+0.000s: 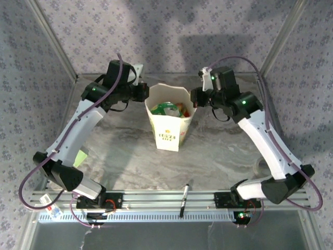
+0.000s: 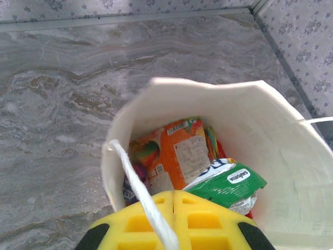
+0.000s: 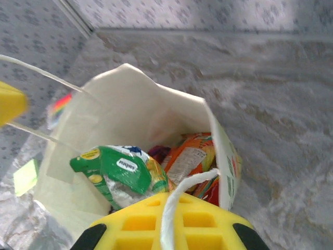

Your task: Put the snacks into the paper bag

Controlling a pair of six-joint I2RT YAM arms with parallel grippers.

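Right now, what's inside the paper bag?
The paper bag holds a green packet lying on top, an orange packet beside it, and the edge of a red packet. Anything beneath them, and the bag's bottom, is covered.

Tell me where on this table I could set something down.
Bare marble lies between the paper bag and the pen, and right of the bag. Crowded: the bag's rim, where the left tool and right tool pinch its handles.
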